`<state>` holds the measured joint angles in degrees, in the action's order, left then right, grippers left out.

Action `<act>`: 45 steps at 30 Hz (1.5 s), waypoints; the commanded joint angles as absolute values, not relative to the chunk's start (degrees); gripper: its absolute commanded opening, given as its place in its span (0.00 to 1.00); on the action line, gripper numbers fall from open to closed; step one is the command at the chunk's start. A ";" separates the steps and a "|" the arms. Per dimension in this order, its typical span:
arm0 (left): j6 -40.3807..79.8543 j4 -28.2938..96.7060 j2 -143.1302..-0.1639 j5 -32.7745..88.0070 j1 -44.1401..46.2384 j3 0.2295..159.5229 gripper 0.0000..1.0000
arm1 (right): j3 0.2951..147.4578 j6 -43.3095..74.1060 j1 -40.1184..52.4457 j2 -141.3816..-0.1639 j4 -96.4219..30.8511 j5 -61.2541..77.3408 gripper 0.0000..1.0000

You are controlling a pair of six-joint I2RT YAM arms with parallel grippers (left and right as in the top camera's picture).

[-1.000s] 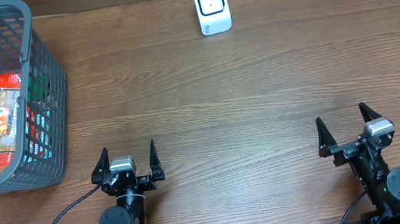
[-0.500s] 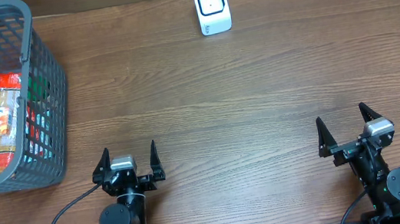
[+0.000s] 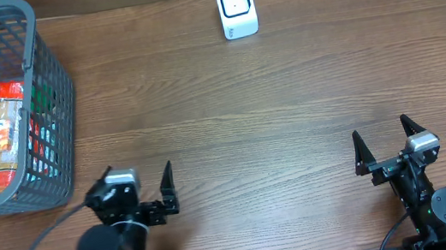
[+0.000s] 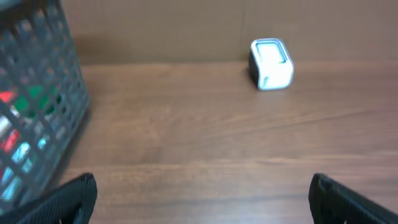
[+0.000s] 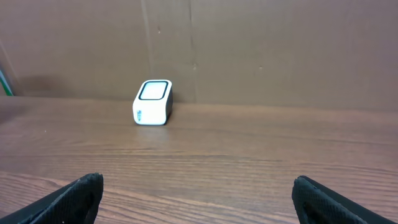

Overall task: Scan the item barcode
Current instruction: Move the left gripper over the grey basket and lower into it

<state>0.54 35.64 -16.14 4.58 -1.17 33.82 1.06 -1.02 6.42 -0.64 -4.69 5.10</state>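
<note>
On table (image 3: 288,90): one scanner (image 3: 237,8), one basket (image 3: 58,112).

Colours noted from my console, overhead view.
Table (image 3: 247,113): brown wood grain. Basket (image 3: 60,103): grey lattice. Scanner (image 3: 237,8): white, dark-rimmed window. Packs (image 3: 1,128) I see through the lattice: red, orange, green.

Counter (image 3: 290,107): brown wood grain, smooth, matt
Basket (image 3: 56,104): grey plastic lattice
Barcode scanner (image 3: 238,21): smooth white plastic
</note>
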 commanded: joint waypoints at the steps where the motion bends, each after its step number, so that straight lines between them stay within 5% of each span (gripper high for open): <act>1: 2.81 42.26 -24.56 10.46 -1.56 47.37 1.00 | 0.45 -0.49 6.52 -0.23 -4.43 4.60 1.00; 13: 2.87 79.70 -62.30 18.76 -1.56 103.13 1.00 | 0.45 -0.49 6.52 -0.23 -4.43 4.60 1.00; 18: 1.34 78.52 -68.77 19.22 -1.58 111.63 1.00 | 0.45 -0.49 6.52 -0.23 -4.43 4.60 1.00; 21: 2.13 75.31 -70.39 15.33 -1.58 112.03 0.90 | 0.45 -0.49 6.52 -0.23 -4.43 4.60 1.00; 33: 6.72 59.66 -73.54 -29.93 -3.79 112.03 1.00 | 0.45 -0.49 6.52 -0.23 -4.43 4.60 1.00; 45: 1.10 59.72 -79.20 -23.97 -18.76 112.03 1.00 | 0.45 -0.49 6.52 -0.23 -4.43 4.60 1.00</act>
<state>2.15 59.46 -77.87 -27.68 -15.22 111.04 1.06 -1.02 6.42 -0.64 -4.71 5.08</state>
